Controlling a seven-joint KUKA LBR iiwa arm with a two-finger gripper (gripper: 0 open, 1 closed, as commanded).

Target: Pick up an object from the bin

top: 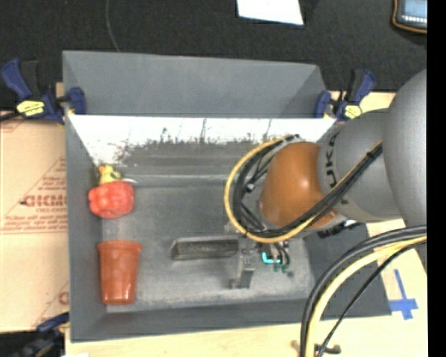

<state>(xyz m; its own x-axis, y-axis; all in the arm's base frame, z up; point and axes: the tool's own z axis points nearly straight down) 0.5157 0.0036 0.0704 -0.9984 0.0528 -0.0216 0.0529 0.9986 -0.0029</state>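
Observation:
My gripper (244, 272) hangs low over the bin floor, right of the middle and near the front wall, under the arm's orange cover. Just to its left lies a dark grey flat oblong thing (204, 248), lengthways across the floor, with its right end reaching up to the gripper. I cannot see whether the two touch. Nothing shows held in the gripper.
A red-orange plastic cup (119, 272) lies on its side in the front left corner. Behind it, against the left wall, sits a lumpy red toy with a yellow top (111, 198). The arm and its looped cables cover the bin's right part.

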